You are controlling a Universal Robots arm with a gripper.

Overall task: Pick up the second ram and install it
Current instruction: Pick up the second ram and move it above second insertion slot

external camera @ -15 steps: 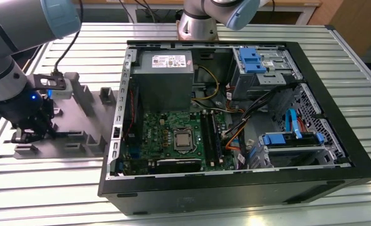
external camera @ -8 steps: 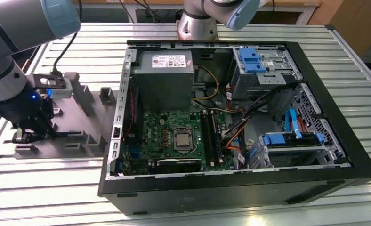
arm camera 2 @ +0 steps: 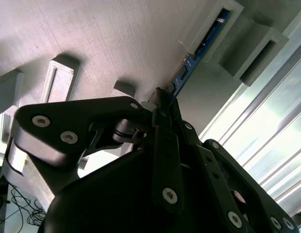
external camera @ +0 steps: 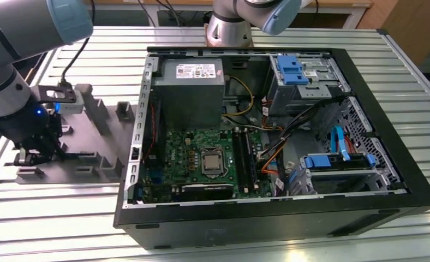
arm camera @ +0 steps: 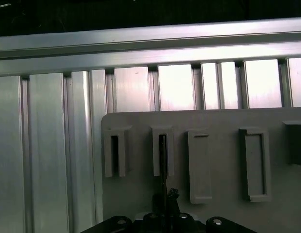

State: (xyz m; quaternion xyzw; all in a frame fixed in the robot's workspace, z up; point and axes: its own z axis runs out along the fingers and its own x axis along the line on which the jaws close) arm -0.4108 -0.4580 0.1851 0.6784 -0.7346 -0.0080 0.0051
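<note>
Ribbed aluminium table (external camera: 55,218) carries a grey holder plate (external camera: 91,169) at the exterior view's left; nearest us, in the second wrist view, the gripper (arm camera 2: 165,94) has its fingers pressed together on the second ram (arm camera 2: 189,65), a thin blue-green board seen edge-on, standing on edge in the plate with its far end in a raised grey slot; its small pale markings we cannot read. Farther off, in the exterior view, an opened computer case (external camera: 389,109) holds a green motherboard (external camera: 186,158) and a grey power supply (external camera: 189,101); its white label (external camera: 193,71) bears print we cannot make out.
</note>
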